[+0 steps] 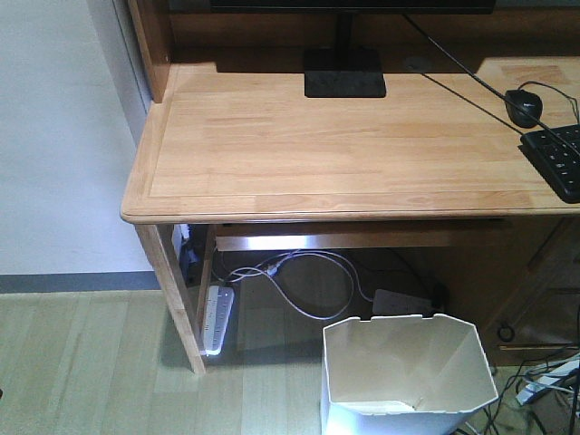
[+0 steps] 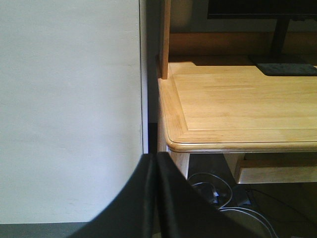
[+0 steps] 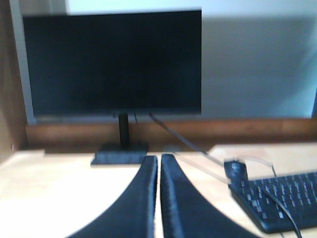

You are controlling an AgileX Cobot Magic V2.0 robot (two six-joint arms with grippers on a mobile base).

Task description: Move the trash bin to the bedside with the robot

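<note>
Here, one trash bin [image 1: 399, 358] stands on the floor just in front of the bench [image 1: 317, 145], toward its right, with its base cut off by the frame.
The left end effector [image 2: 156, 159] and the right end effector [image 3: 158, 162] each have their fingers drawn together to a slit, holding nothing. The bench carries one monitor [image 3: 114, 62], one mouse [image 1: 524, 106] and one keyboard [image 1: 557, 159], which is cropped at the right. The right wrist view is blurred.
</note>
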